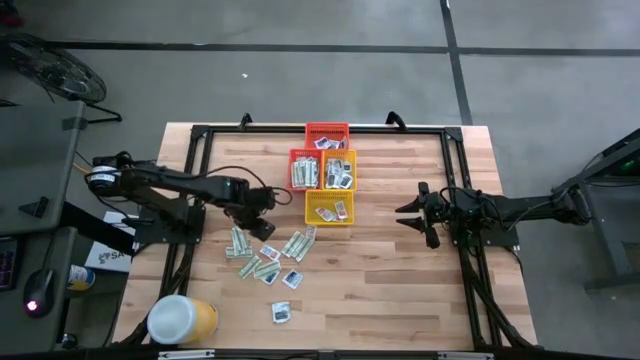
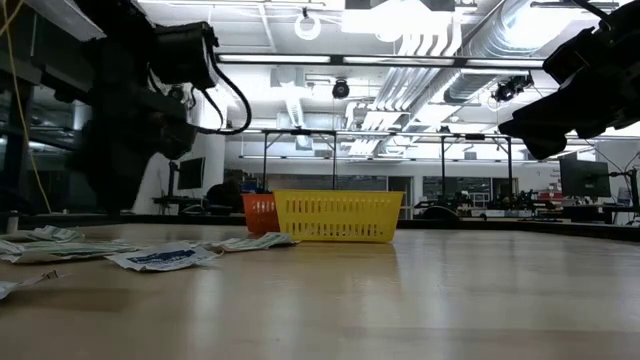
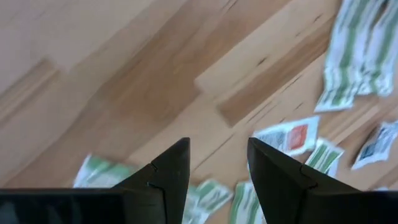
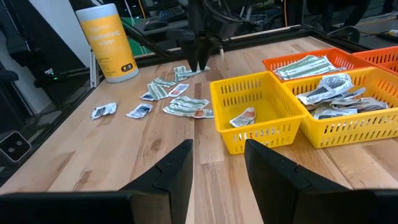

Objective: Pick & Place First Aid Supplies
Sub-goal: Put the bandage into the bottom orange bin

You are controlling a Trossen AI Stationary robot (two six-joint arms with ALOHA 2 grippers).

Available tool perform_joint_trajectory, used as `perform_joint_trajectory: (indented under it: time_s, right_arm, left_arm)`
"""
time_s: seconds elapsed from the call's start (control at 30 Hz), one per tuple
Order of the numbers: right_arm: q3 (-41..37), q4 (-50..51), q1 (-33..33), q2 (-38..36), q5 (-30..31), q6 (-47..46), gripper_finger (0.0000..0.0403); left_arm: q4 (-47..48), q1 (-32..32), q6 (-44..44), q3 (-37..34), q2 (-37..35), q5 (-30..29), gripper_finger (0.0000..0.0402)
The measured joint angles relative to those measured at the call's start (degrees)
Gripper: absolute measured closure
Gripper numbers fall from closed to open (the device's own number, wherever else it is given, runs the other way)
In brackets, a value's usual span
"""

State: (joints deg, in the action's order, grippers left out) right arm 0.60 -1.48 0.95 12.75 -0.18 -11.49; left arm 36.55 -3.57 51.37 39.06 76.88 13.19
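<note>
Step in hand, as I judge it: approach for a pick. I have the left gripper (image 1: 268,197) poised over the far edge of the loose first aid supplies (image 1: 262,256), which lie scattered on the wooden table (image 1: 400,280) between the left arm and the baskets. Left wrist view shows its fingers (image 3: 171,171) parted with bare wood in the gap and nothing held; green-and-white strip packets (image 3: 214,196) lie just beyond the tips, and one white square packet with a red mark (image 3: 289,137) sits beside them.

Right gripper (image 1: 420,214) waits on the other side of the table, off the near yellow basket (image 1: 329,208), fingers apart, empty.

Sorting is part done: the near yellow basket holds a few packets, the second yellow basket (image 1: 340,170), the orange basket (image 1: 304,170) and the red basket (image 1: 327,135) hold more. A fair pile is left on the table, plus a stray white packet (image 1: 281,312) nearer the front edge.

Next move, my estimate: lower the left gripper onto one packet only, jaws straddling its short side. The packets are flat and overlapping, so I'd expect a double pick or a slide unless the tips press close to the wood.

Writing: the yellow tub (image 4: 109,43) with white lid carries label text, partly readable, roughly 'disinfecting wipes'. Packet printing shows only as green stripes and dark blue or red marks; no brand legible.
</note>
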Motion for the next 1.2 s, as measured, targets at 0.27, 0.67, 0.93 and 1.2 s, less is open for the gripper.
perform_joint_trajectory:
  time_s: [0.27, 0.67, 0.93, 1.2]
  right_arm:
    - [0.0, 0.0, 0.0, 0.0, 0.0, 0.0, 0.0263]
    - [0.0, 0.0, 0.0, 0.0, 0.0, 0.0, 0.0263]
    - [0.0, 0.0, 0.0, 0.0, 0.0, 0.0, 0.0263]
    - [0.0, 0.0, 0.0, 0.0, 0.0, 0.0, 0.0263]
  left_arm:
    - [16.6, 0.0, -6.3, 3.5, -3.5, -6.9, 0.0243]
    - [23.1, -0.1, -8.0, 3.1, -2.0, -10.3, 0.0243]
    - [19.3, -0.1, -8.0, 0.0, -2.0, -10.2, 0.0243]
    - [17.8, 0.4, -9.3, 0.0, -0.3, -11.3, 0.0243]
